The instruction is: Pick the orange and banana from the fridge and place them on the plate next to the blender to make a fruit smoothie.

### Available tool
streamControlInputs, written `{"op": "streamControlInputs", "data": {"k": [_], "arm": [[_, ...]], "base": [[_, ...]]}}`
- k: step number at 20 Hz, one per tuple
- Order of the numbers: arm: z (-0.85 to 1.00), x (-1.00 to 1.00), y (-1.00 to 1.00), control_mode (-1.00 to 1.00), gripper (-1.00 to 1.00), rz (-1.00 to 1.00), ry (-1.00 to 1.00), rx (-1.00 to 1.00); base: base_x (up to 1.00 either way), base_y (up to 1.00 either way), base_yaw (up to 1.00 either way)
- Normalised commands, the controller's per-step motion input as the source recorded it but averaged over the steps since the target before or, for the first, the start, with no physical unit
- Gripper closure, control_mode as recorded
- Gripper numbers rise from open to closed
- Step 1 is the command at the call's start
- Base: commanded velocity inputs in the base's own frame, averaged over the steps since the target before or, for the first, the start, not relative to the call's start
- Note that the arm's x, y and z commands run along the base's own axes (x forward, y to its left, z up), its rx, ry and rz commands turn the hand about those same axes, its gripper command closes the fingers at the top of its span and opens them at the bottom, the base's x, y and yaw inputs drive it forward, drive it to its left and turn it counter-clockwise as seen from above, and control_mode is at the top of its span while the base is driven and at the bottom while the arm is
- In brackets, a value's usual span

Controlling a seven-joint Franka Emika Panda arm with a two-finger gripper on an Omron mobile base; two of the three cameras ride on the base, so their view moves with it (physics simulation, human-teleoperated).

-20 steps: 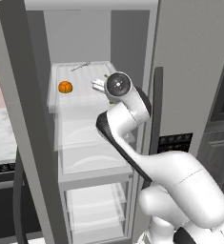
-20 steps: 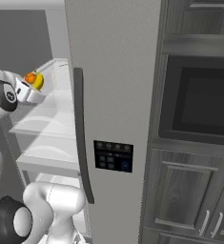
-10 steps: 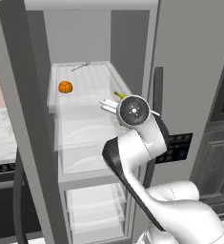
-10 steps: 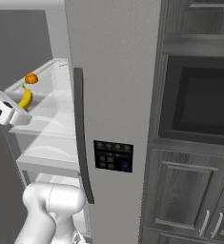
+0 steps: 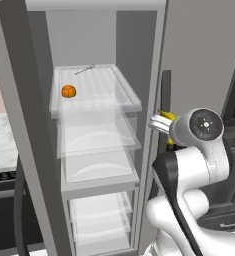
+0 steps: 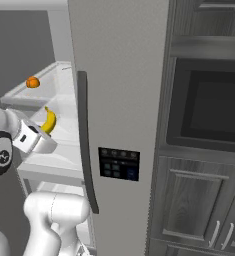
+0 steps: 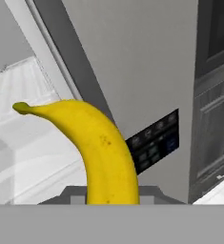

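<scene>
The yellow banana stands up between my gripper's fingers, which are shut on its lower end. My gripper holds the banana just outside the open fridge, beside the edge of its grey door. A bit of the banana peeks out past my gripper in the left base view. The orange rests on the top glass shelf at its left side, and appears again from the right. Plate and blender are out of view.
The door's long dark handle and dispenser panel are close to the right of my hand. A dark built-in oven cabinet stands right of the fridge. Translucent drawers sit below the shelves. A marble counter lies left.
My arm has drawn back out of the fridge with the banana, swinging right toward the door's edge. The orange has stayed on the top shelf.
</scene>
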Motion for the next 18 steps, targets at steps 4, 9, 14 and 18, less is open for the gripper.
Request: {"op": "streamControlInputs", "data": {"k": [4,9,14,18], "arm": [[-0.37,-0.21,-0.24,-1.0,1.0,-0.03,0.08,0.0],[-0.15,0.01,0.0,-1.0,1.0,0.0,0.06,0.0],[-0.2,-0.11,0.02,-1.0,1.0,0.0,-0.01,-0.01],[0.0,0.0,0.0,1.0,1.0,0.0,0.0,0.0]], "base": [[0.0,0.0,0.0],[0.0,0.0,0.0],[0.0,0.0,0.0],[-0.96,-0.13,-0.12]]}}
